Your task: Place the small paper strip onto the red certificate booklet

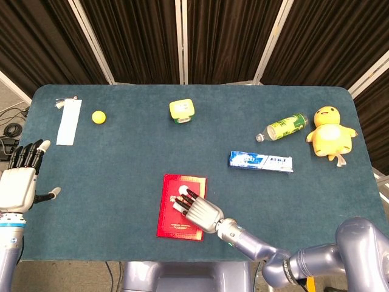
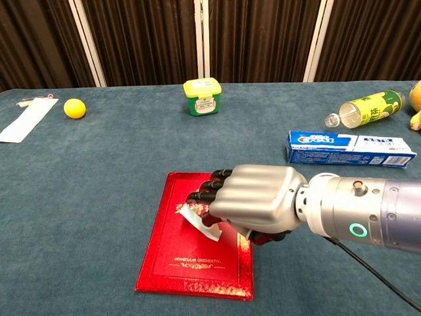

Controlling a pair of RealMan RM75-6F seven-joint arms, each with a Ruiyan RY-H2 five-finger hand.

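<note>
Showing in head view: the whole dark teal felt table [image 1: 121, 170], with the flat red certificate booklet [image 1: 173, 219] near the front edge, around its middle.
Right hand, head view: the silver right hand [image 1: 197, 210] lies over the booklet's right half, its dark fingers pointing toward the back-left corner; the small white paper strip [image 1: 182, 191] shows only as a white speck at the fingertips.
Left hand, head view only: the white left hand [image 1: 18, 182] stands off the left edge, fingers straight and apart, thumb out, holding nothing.
Yellow chick toy [image 1: 329, 132], whole in head view, partly in chest view: by the right edge.
Strip, chest view: the strip [image 2: 194, 219] lies tilted on the booklet [image 2: 177, 263], one end under the curled fingers.
Right hand, chest view: the hand [image 2: 253, 201] is knuckles-up with fingers curled onto the strip; whether it pinches or merely presses it, I cannot tell.
</note>
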